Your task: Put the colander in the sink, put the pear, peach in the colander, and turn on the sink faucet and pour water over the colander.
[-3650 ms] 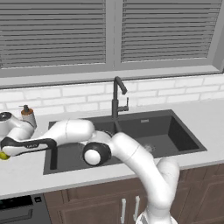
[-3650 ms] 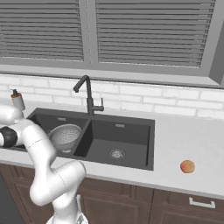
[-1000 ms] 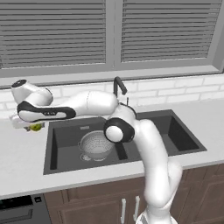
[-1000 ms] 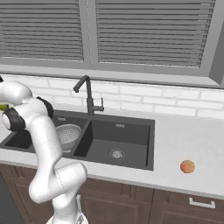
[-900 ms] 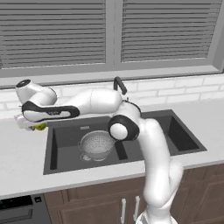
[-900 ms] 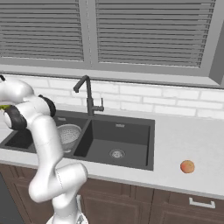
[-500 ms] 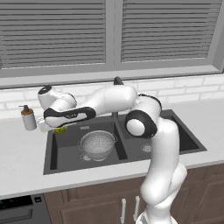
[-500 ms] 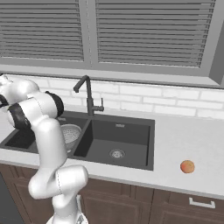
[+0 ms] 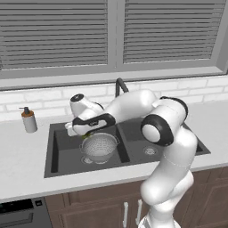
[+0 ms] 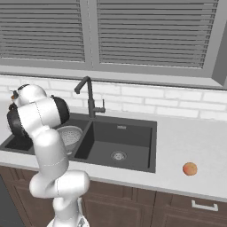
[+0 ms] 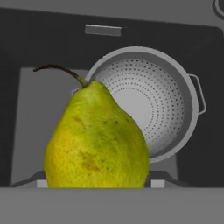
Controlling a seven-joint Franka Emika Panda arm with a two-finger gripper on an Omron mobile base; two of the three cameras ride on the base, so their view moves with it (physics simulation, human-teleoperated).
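The yellow-green pear (image 11: 96, 140) is held between my fingers and hangs above the left basin of the dark sink (image 9: 62, 151). My gripper (image 9: 84, 132) is shut on it, just above and left of the colander's rim. The silvery perforated colander (image 9: 100, 147) stands upright in that left basin and has nothing inside (image 11: 148, 103). Part of the colander (image 10: 71, 134) is visible behind my arm. The orange peach (image 10: 189, 169) lies on the counter to the right of the sink. The dark gooseneck faucet (image 10: 90, 99) rises behind the divider, and no water runs from it.
A soap pump bottle (image 9: 29, 120) stands on the counter left of the sink. The right basin (image 10: 117, 142) holds only its round drain. A white brick wall and a blinded window close off the back.
My arm has swung right from over the left counter to above the left basin, carrying the pear with it. The colander and peach have stayed in place.
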